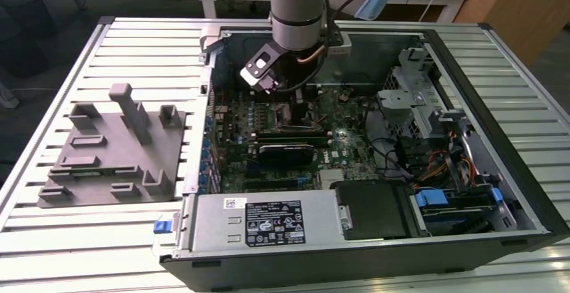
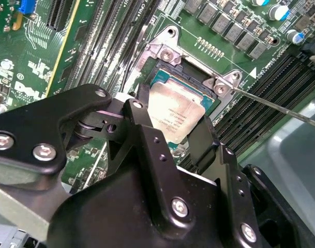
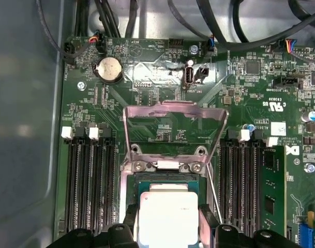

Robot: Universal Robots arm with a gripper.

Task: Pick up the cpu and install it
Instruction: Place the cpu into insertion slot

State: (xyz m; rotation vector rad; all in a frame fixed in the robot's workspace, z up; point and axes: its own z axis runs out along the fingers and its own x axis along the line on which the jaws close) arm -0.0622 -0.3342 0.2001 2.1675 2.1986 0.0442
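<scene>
Lab: open computer case [image 1: 356,266] on slatted bench [image 1: 89,239]

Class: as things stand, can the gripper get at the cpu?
Probably yes: the gripper straddles the cpu at the socket, and the hinged metal plate is swung up, leaving the way free.

Cut off at the picture's edge in the first wrist view: part of the cpu [image 3: 165,219]. Partly hidden behind the gripper [image 2: 171,123] in the second wrist view. Screened by the arm [image 1: 298,6] in the exterior view: part of the motherboard [image 1: 356,143].
</scene>
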